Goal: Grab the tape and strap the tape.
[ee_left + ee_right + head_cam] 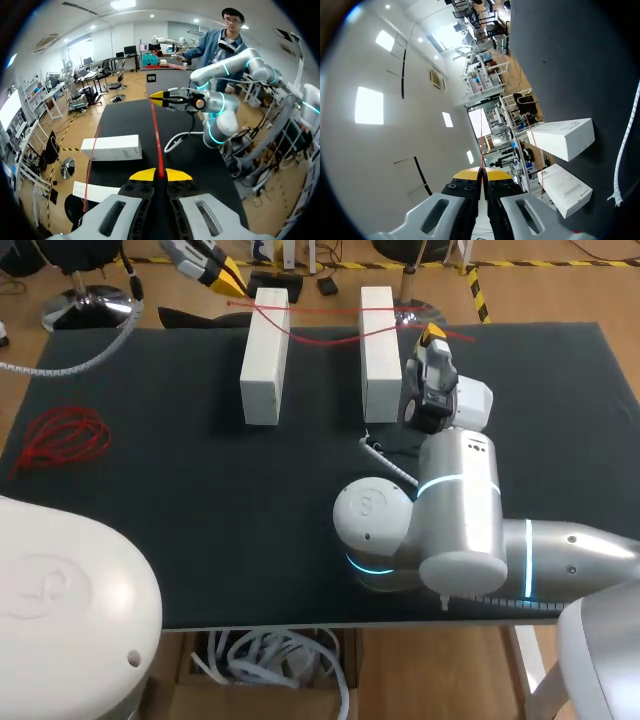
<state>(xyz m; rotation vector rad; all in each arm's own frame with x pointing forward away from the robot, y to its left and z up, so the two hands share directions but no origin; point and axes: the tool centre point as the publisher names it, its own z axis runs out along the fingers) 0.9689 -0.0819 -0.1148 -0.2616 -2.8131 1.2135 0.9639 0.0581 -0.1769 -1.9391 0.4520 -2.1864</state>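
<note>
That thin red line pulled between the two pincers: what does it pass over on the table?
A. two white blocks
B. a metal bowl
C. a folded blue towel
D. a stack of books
A: in the head view the red tape runs from the left pincer over the near white block and the far white block to the right pincer.

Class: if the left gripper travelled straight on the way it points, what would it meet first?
Probably the dark table top; the right gripper holds the far end of the red tape stretched straight ahead. The white blocks seem to lie beside that line, though depth is unclear.
</note>
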